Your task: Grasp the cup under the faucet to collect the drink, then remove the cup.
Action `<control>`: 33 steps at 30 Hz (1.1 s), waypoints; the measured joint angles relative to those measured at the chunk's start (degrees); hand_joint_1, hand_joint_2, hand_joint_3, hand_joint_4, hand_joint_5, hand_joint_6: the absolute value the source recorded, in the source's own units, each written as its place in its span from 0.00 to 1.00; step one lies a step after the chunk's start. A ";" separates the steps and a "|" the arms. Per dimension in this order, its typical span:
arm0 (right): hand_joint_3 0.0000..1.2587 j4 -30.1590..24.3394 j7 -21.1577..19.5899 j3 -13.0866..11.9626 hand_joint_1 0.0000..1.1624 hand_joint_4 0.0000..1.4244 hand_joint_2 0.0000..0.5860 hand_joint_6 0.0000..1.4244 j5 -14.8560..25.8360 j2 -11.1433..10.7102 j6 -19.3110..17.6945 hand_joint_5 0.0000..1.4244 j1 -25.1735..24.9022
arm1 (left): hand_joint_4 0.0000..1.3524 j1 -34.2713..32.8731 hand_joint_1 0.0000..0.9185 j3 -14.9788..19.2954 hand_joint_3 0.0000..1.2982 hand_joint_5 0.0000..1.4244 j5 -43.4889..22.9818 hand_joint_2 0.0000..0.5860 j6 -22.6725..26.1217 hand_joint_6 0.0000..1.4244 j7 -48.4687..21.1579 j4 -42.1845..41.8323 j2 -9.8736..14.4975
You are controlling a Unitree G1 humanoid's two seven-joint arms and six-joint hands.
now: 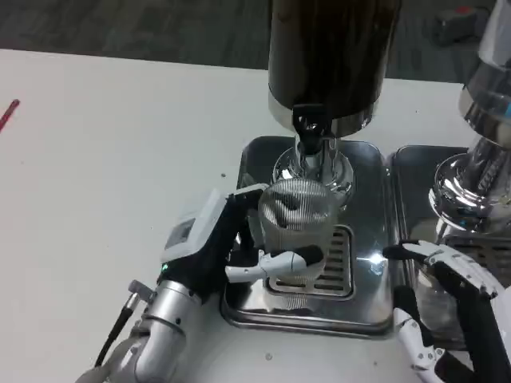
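Observation:
A clear ribbed cup [299, 214] stands on the slotted grate of a steel drip tray [371, 307], right below the faucet [310, 132] of a dark drink dispenser [331, 56]. My left hand [231, 247] grips the cup from its left side, with one finger wrapped across the cup's lower front. Whether the cup holds liquid cannot be told. My right hand [451, 307] hovers at the tray's right edge with its fingers spread and nothing in them.
A second chrome dispenser [479, 152] with its own tray [415, 171] stands at the right. White table [104, 183] stretches to the left, with a red object [8, 113] at its far left edge.

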 measured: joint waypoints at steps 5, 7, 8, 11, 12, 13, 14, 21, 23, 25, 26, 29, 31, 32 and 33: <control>0.33 0.00 0.02 0.00 0.37 0.21 0.92 0.18 0.05 0.00 0.00 0.17 -0.03 | 0.55 0.07 0.38 -0.23 0.47 0.72 -0.19 0.12 -0.09 0.92 -1.25 -0.31 0.01; 0.33 0.00 0.03 0.00 0.37 0.21 0.92 0.18 0.06 0.00 0.00 0.17 -0.03 | 0.50 0.09 0.33 -0.35 0.41 0.68 -0.22 0.13 -0.10 0.87 -1.86 -0.49 0.09; 0.33 0.00 0.04 0.00 0.37 0.21 0.91 0.18 0.09 -0.01 0.00 0.17 -0.03 | 0.47 0.12 0.31 -0.43 0.39 0.66 -0.23 0.13 -0.11 0.84 -2.04 -0.57 0.14; 0.33 0.02 0.16 0.00 0.37 0.21 0.91 0.18 0.19 -0.01 0.00 0.17 -0.06 | 0.44 0.23 0.26 -0.58 0.36 0.63 -0.21 0.14 -0.11 0.80 -2.75 -0.63 0.27; 0.33 0.02 0.17 0.00 0.37 0.21 0.91 0.18 0.22 -0.01 0.00 0.17 -0.06 | 0.42 0.23 0.26 -0.60 0.35 0.62 -0.20 0.14 -0.11 0.80 -2.90 -0.69 0.37; 0.33 0.02 0.19 0.00 0.37 0.21 0.91 0.18 0.22 -0.01 0.00 0.17 -0.07 | 0.41 0.24 0.25 -0.63 0.34 0.61 -0.18 0.14 -0.11 0.79 -2.92 -0.79 0.45; 0.33 0.02 0.21 0.01 0.37 0.21 0.91 0.18 0.23 -0.01 0.00 0.17 -0.07 | 0.39 0.27 0.24 -0.71 0.32 0.59 -0.14 0.13 -0.10 0.77 -2.92 -0.99 0.58; 0.34 0.08 0.39 0.06 0.37 0.21 0.91 0.18 0.23 -0.01 0.00 0.18 -0.10 | 0.19 0.59 0.17 -1.38 0.22 0.31 0.25 0.10 0.66 0.39 -2.85 -2.40 1.38; 0.34 0.11 0.40 0.08 0.38 0.21 0.92 0.18 0.23 0.00 0.00 0.18 -0.11 | 0.15 0.75 0.17 -1.67 0.20 0.25 0.71 0.10 1.07 0.31 -2.40 -2.92 1.57; 0.34 0.22 0.49 0.14 0.38 0.21 0.92 0.18 0.23 0.00 0.00 0.18 -0.12 | 0.11 1.39 0.16 -2.25 0.20 0.21 2.44 0.10 1.51 0.25 -1.08 -4.33 2.30; 0.34 0.23 0.50 0.21 0.38 0.21 0.92 0.18 0.24 0.00 0.00 0.18 -0.15 | 0.07 1.62 0.15 -2.57 0.19 0.17 2.79 0.10 1.80 0.22 -0.52 -4.79 2.46; 0.34 0.25 0.51 0.25 0.38 0.21 0.92 0.18 0.23 0.00 0.00 0.18 -0.20 | 0.00 1.82 0.13 -3.69 0.16 0.07 4.69 0.09 2.81 0.13 0.97 -5.95 3.03; 0.34 0.25 0.52 0.25 0.39 0.22 0.91 0.18 0.24 0.00 0.00 0.18 -0.25 | 0.00 1.96 0.12 -4.38 0.13 0.02 5.56 0.08 3.88 0.10 1.69 -6.85 3.23; 0.34 0.25 0.52 0.25 0.39 0.22 0.91 0.18 0.25 0.00 0.00 0.18 -0.26 | 0.00 2.02 0.11 -4.75 0.11 0.00 6.55 0.08 4.52 0.08 2.23 -7.40 3.39; 0.34 0.25 0.52 0.25 0.39 0.22 0.91 0.18 0.25 0.00 0.00 0.18 -0.27 | 0.00 2.06 0.11 -5.00 0.09 0.00 7.00 0.08 4.88 0.08 2.46 -7.83 3.55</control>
